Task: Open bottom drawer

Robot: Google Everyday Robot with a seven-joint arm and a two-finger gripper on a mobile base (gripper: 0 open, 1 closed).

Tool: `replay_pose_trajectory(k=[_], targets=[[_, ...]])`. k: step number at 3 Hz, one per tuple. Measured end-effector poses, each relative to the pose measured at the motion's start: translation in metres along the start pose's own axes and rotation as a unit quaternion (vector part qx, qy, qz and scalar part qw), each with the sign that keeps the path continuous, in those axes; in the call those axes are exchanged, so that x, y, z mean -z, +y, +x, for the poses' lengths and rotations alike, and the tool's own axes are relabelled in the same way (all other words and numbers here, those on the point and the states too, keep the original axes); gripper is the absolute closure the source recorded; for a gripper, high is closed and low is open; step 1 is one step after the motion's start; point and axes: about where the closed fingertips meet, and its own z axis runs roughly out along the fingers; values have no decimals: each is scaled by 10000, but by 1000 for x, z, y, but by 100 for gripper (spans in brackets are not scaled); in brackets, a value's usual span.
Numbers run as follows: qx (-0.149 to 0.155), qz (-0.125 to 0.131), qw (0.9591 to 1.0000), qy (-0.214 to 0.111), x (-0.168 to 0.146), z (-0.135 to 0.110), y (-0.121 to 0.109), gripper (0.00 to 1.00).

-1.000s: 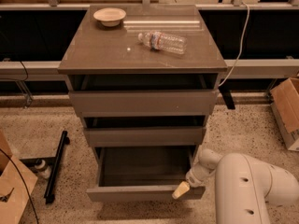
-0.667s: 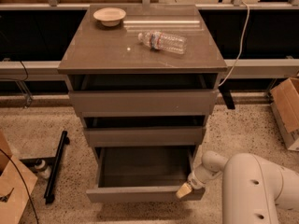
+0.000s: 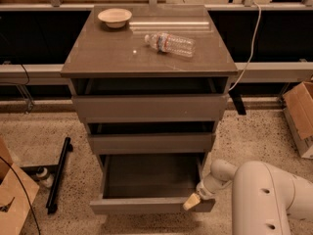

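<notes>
The bottom drawer [image 3: 146, 205] of the grey-brown cabinet [image 3: 146, 58] stands pulled far out, its shallow grey interior showing, its flat front panel near the lower edge of the camera view. My gripper [image 3: 192, 201] is at the right end of that front panel, its pale tip touching the panel's top edge. The white arm [image 3: 264, 195] comes in from the lower right. The two drawers above sit only slightly out.
A clear plastic bottle [image 3: 170, 43] lies on the cabinet top, with a shallow bowl [image 3: 114, 17] at its back left. A cardboard box [image 3: 301, 116] stands at the right, another at the lower left [image 3: 12, 199]. A black bar [image 3: 57, 180] lies on the floor at left.
The arm has drawn back a little toward the right. The gripper stays at the drawer front's right end. The drawer looks slightly farther out than before.
</notes>
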Motion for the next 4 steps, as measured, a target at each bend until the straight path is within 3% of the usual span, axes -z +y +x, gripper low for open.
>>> replay_pose_trajectory(k=[1, 2, 3, 4], targets=[[-134, 20, 9998, 154, -2, 10, 11, 0], [-134, 20, 9998, 154, -2, 10, 11, 0], [-134, 20, 9998, 154, -2, 9, 12, 18], [-210, 22, 9997, 130, -1, 16, 16, 29]])
